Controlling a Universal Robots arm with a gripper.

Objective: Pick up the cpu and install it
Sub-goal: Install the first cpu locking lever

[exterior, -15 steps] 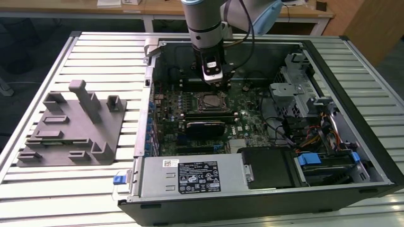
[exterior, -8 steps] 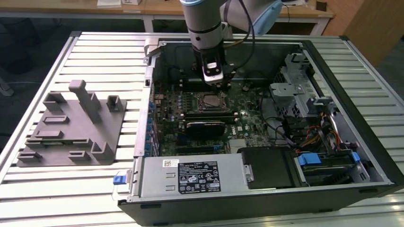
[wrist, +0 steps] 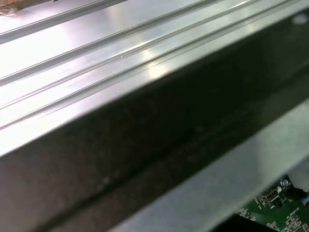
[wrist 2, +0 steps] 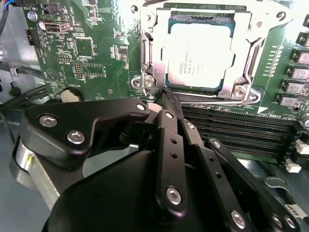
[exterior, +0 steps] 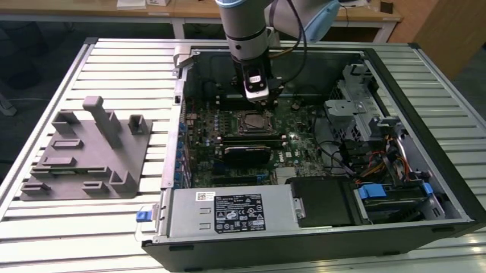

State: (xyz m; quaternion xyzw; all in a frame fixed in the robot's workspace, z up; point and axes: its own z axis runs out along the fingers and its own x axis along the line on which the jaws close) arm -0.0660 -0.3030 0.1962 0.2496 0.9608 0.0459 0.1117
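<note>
Second wrist view shows the cpu (wrist 2: 208, 54) lying flat in its socket on the green board (wrist 2: 96, 53); a silver metal frame (wrist 2: 149, 63) runs around the chip, and the chip's pale top faces up; the gripper (wrist 2: 169, 99) is just beside the frame's near edge, and its black fingers (wrist 2: 166, 145) are pressed together with nothing between them; the tips point at the small lever by the frame's corner, but I cannot tell if they touch it; long dark memory slots (wrist 2: 231, 128) lie next to the socket.

From the exterior view, the cpu (exterior: 248, 121) sits in the middle of the board inside the open computer case (exterior: 425, 142); the gripper (exterior: 256, 98) hangs right over the board, just behind the chip, at the end of the arm (exterior: 247, 28); a black finned module (exterior: 247, 152) lies in front of the socket; a grey box with a label (exterior: 227, 211) fills the case's front corner; the case rests on the ribbed metal table (exterior: 114, 62); a grey plastic block (exterior: 83, 153) with posts and slots stands on the table at the exterior view's left, well apart from the case.
</note>
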